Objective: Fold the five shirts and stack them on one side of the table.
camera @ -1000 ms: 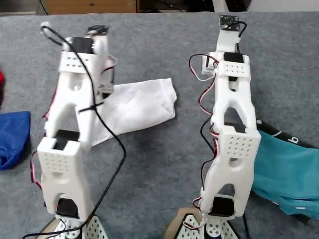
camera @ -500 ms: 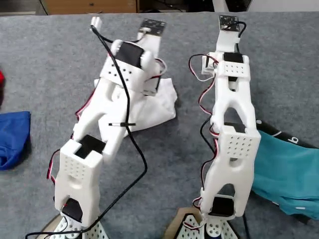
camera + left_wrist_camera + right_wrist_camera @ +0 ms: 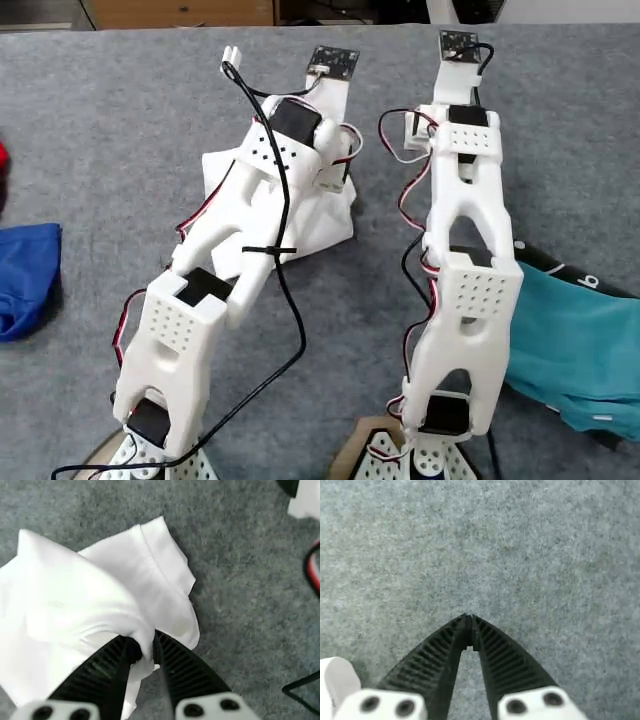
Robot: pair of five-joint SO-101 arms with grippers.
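Observation:
A white shirt [image 3: 100, 595] lies bunched on the grey table, partly folded over itself. My left gripper [image 3: 142, 647] is shut on a fold of this shirt and holds the cloth pinched between its black fingers. In the high view the left arm [image 3: 250, 210] stretches diagonally across the white shirt [image 3: 320, 222], hiding much of it. My right gripper [image 3: 468, 626] is shut on nothing, its tips just above bare grey table. The right arm [image 3: 465, 230] reaches straight toward the far edge.
A blue shirt [image 3: 25, 275] lies at the left edge. A teal shirt [image 3: 575, 340] sits at the right on a black garment [image 3: 560, 268]. A sliver of something red [image 3: 3, 165] shows at the far left. A wooden cabinet [image 3: 180, 12] stands beyond the table.
The left arm has swung from the left side toward the right, dragging a fold of the white shirt across over itself. The right arm has stayed where it was.

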